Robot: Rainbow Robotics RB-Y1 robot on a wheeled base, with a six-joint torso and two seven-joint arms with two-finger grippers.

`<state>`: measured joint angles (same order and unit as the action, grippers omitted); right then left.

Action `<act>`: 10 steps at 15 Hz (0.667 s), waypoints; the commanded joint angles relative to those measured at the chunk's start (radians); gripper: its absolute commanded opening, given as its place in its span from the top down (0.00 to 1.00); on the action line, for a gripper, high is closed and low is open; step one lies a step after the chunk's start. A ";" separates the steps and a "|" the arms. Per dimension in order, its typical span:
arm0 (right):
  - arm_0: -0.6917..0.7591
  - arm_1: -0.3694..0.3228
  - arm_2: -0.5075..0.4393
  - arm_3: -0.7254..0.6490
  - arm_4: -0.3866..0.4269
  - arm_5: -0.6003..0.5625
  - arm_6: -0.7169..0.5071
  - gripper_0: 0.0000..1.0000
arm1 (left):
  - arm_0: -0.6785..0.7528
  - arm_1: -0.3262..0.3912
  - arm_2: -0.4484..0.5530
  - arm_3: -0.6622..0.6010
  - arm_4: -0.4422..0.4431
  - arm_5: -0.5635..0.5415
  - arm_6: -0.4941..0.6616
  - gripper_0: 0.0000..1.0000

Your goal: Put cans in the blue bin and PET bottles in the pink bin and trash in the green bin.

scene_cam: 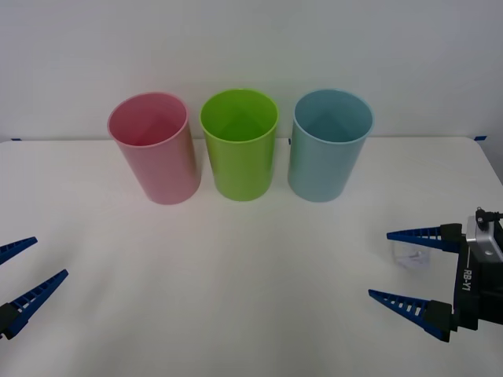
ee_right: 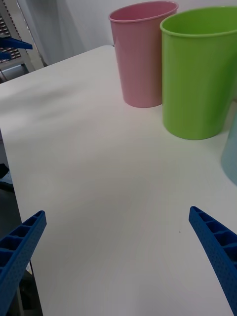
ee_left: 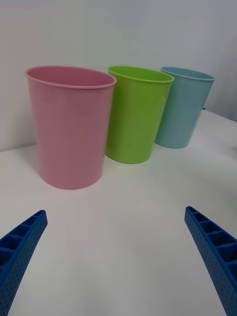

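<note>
Three tall bins stand in a row at the back of the white table: the pink bin (scene_cam: pixel 153 149) (ee_right: pixel 140 54) (ee_left: pixel 69 128), the green bin (scene_cam: pixel 240 145) (ee_right: pixel 197 74) (ee_left: pixel 136 116) and the blue bin (scene_cam: pixel 330 145) (ee_left: pixel 182 108). The trash (scene_cam: pixel 411 258), a small clear scrap, lies on the table at the right. My right gripper (scene_cam: pixel 380 265) (ee_right: pixel 117 212) is open high above the table, with nothing between the fingers. At the table's left front, my left gripper (scene_cam: pixel 51 257) (ee_left: pixel 115 211) is open and holds nothing. Cans and PET bottles are out of view.
A white wall rises right behind the bins. The table (scene_cam: pixel 236 275) stretches bare between the two grippers and in front of the bins. In the right wrist view the table's edge (ee_right: pixel 10 148) runs near the left arm's blue fingers (ee_right: pixel 12 47).
</note>
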<state>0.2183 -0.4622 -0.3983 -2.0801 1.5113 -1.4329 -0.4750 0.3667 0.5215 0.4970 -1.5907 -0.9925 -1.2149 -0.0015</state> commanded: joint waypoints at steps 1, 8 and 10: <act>-0.004 -0.044 -0.036 -0.071 0.004 0.000 -0.099 0.00 | 0.000 0.000 0.000 0.000 0.000 0.000 0.000 0.04; -0.011 -0.194 -0.122 -0.155 0.070 0.000 -0.363 0.00 | 0.000 0.000 0.000 0.000 0.000 0.000 0.000 0.04; -0.014 -0.222 -0.131 -0.158 0.099 -0.001 -0.416 0.00 | 0.000 0.000 0.000 0.000 0.000 0.000 0.000 0.04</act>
<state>0.2053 -0.6736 -0.5271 -2.2367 1.5985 -1.4338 -0.8713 0.3667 0.5215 0.4970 -1.5907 -0.9925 -1.2149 -0.0015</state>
